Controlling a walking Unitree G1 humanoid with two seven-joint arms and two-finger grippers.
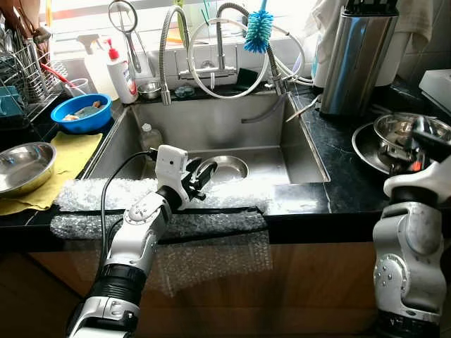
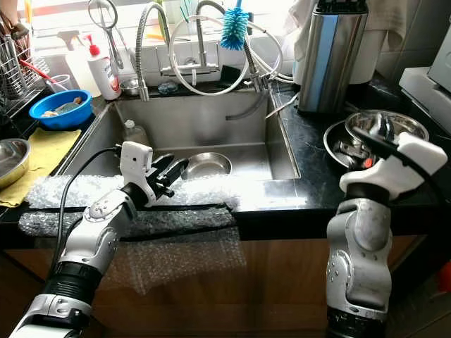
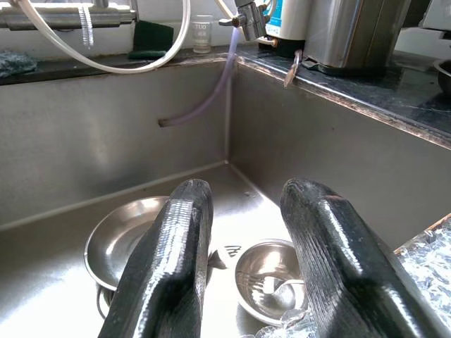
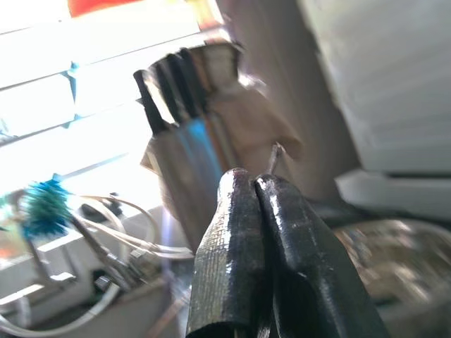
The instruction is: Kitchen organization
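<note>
Left gripper (image 1: 202, 176), fingers parted and empty, hangs over the sink's near edge, the steel plate (image 1: 227, 167) just beyond and below it; right gripper (image 4: 257, 211), pinched closed, is farther off.

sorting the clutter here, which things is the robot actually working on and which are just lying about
In the job:
left gripper, open, over the sink
steel plate and small steel bowl in the sink
right gripper, shut, raised over the stacked steel bowls

Lying about:
blue bowl
yellow cloth
knife block
blue brush
</note>
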